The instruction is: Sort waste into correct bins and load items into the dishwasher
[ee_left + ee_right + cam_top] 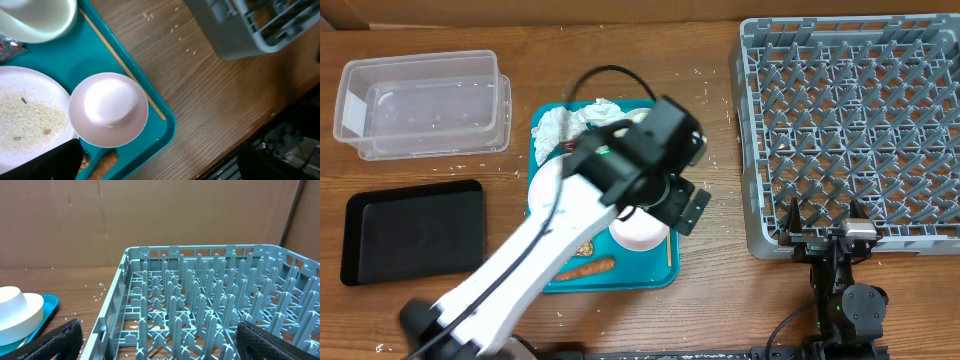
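My left gripper (pixel 682 205) hovers open and empty over the right part of the teal tray (pixel 660 275). In the left wrist view the gripper (pixel 160 159) is above the tray edge, next to the smaller pinkish-white plate (pixel 109 110), which also shows from overhead (pixel 638 232). The large white plate (pixel 27 117) holds rice grains (pixel 30 120). A white bowl (pixel 37 17), the thin wooden stick (pixel 122 65) and the carrot piece (pixel 102 165) lie on the tray. The crumpled napkin (pixel 570 122) lies at the tray's back. My right gripper (pixel 828 228) is open and empty at the front edge of the grey dish rack (pixel 855 130).
The clear tub (pixel 425 100) stands at the back left, with the black tray (pixel 415 230) in front of it. Loose rice grains (pixel 175 30) are scattered on the wooden table between the teal tray and the rack. The rack (pixel 210 305) fills the right wrist view.
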Tool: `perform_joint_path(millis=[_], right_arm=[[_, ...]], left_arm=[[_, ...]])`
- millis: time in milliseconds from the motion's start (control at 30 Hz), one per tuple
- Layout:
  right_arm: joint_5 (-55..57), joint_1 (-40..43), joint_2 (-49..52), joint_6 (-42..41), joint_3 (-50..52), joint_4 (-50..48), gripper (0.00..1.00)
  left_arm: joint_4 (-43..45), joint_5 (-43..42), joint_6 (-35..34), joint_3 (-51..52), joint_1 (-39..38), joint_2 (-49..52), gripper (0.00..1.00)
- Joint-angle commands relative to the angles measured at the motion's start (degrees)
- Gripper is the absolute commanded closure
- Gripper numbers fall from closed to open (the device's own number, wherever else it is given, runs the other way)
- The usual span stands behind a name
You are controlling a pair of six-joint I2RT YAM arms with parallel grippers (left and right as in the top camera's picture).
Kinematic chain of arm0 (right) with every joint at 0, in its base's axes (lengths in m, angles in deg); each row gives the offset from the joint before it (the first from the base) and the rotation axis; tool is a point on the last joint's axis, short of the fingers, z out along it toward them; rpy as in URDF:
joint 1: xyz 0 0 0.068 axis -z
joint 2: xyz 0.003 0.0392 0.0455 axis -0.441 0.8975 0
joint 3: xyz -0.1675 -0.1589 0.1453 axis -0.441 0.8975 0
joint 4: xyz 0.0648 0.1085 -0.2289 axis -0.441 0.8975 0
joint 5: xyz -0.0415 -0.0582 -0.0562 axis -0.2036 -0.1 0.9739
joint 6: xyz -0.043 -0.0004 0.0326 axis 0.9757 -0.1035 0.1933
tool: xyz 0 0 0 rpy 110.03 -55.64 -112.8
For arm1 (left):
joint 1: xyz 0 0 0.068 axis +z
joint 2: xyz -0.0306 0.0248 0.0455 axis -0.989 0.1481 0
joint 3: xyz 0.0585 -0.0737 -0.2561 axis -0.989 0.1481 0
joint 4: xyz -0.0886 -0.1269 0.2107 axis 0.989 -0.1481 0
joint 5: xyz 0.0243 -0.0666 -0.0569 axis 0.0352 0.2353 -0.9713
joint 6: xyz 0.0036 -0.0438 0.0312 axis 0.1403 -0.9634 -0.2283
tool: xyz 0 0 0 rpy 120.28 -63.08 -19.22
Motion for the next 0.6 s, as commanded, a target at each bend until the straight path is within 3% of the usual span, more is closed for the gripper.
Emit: perform_joint_path(millis=[0, 567], right_arm=[[-0.1, 0.3, -0.7, -0.2, 0.6, -0.3, 0.00], [-0.1, 0.3, -0.7, -0.2, 0.6, -0.3, 0.00]], left_arm=[[-2.4, 3.0, -1.5, -0.9, -0.4, 3.8, 0.00], [-8.1, 0.8, -13.6, -0.9, -0.4, 17.9, 0.00]])
